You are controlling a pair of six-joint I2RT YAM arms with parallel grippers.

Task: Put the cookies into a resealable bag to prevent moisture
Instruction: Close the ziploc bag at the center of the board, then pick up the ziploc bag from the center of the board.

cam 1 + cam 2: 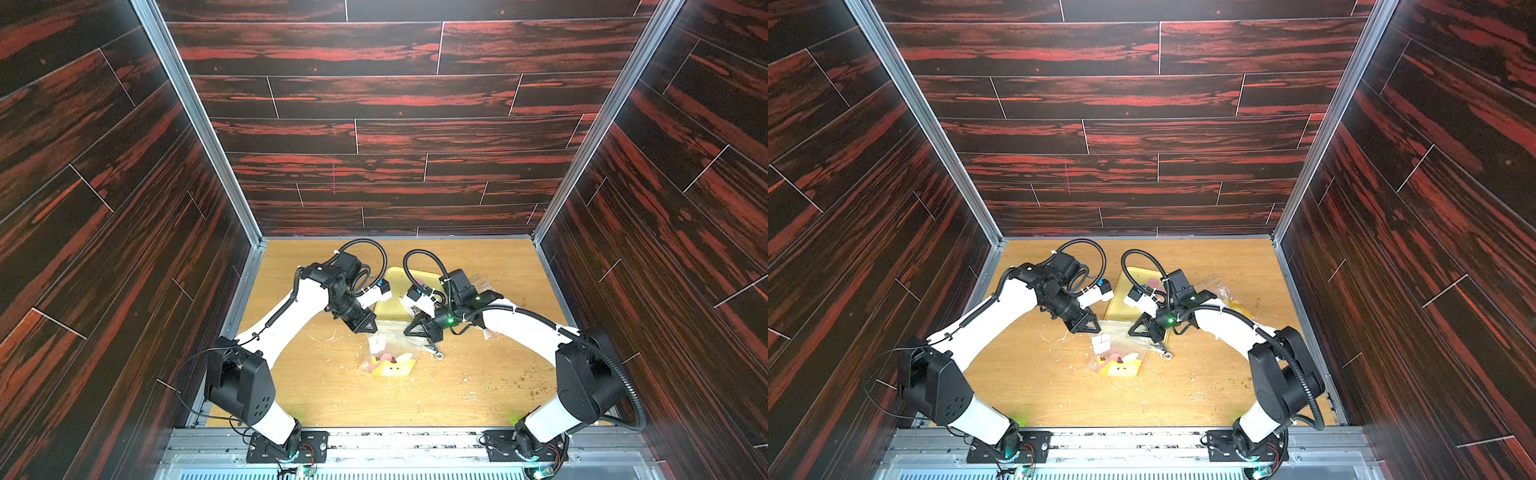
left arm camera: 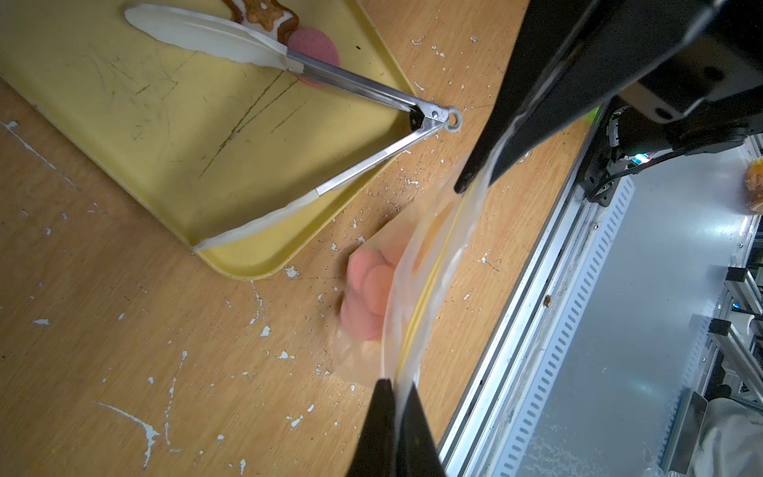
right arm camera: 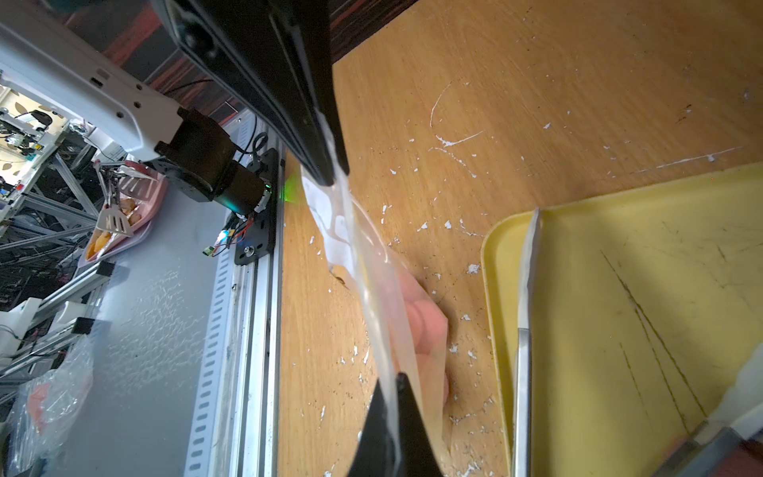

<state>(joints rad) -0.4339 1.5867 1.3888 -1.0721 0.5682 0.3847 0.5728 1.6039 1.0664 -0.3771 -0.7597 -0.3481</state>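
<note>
Left and right jaws are each clamping the bag (image 2: 429, 264) rim, likely stretching it taut for sealing - cookies (image 2: 371, 289) are sagging below, between the jaws.

Left arm (image 1: 286, 309) and right arm (image 1: 528, 328) bend inward, wrists tipped down; left jaws and right jaws pinch closed.

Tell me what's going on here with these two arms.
Both arms hold a clear bag by its top edge: the left tool and right tool are each shut on it. Pink cookies are already inside. A brown cookie and a pink one lie on the yellow tray, by the tongs.
</note>
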